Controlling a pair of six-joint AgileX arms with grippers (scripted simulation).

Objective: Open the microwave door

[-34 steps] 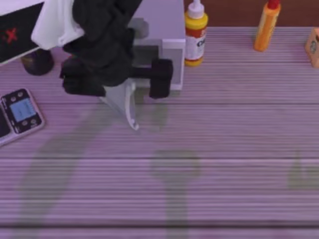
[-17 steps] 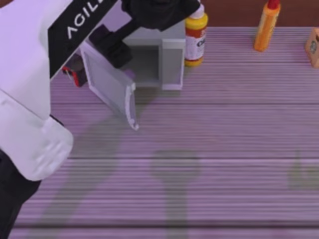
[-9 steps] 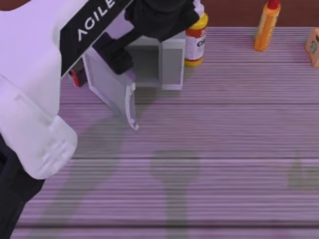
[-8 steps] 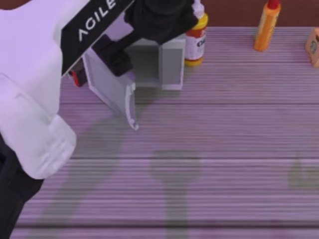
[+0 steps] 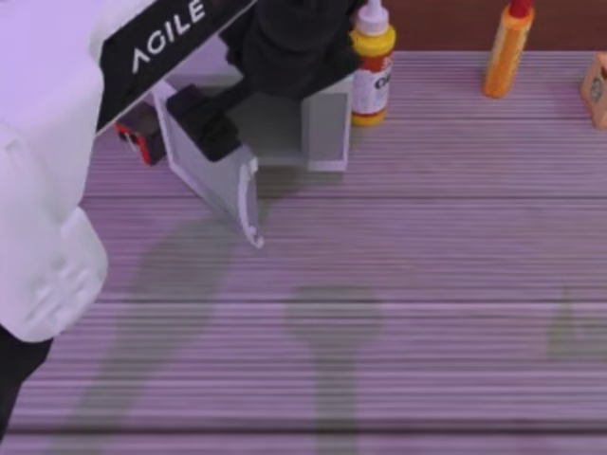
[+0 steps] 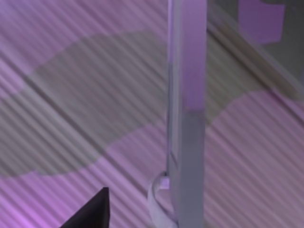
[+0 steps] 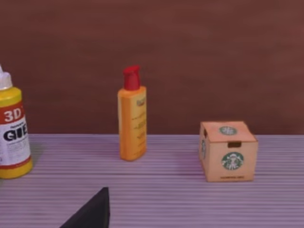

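Note:
The pale microwave (image 5: pixel 327 114) stands at the back of the table, its cavity showing. The microwave door (image 5: pixel 213 175) is swung out towards the left front, with its curved handle (image 5: pixel 252 204) at the free edge. My left arm reaches over it. My left gripper (image 5: pixel 192 135) sits at the door's top edge, one dark finger (image 5: pixel 204 123) on the door's inner side. In the left wrist view the door's edge (image 6: pixel 187 118) and handle (image 6: pixel 159 204) lie by the open left gripper (image 6: pixel 152 223). My right gripper (image 7: pixel 152 223) is parked and open.
A yellow glue bottle (image 5: pixel 372 66) stands right beside the microwave. An orange bottle (image 5: pixel 507 47) and a small cardboard box (image 5: pixel 596 90) stand at the back right. A red-and-black object (image 5: pixel 137 142) lies left of the door. My left forearm (image 5: pixel 47 190) covers the left side.
The left arm has swung round from the back to come in from the left front. In the last half second its dark finger slid left along the door. The door's angle is unchanged.

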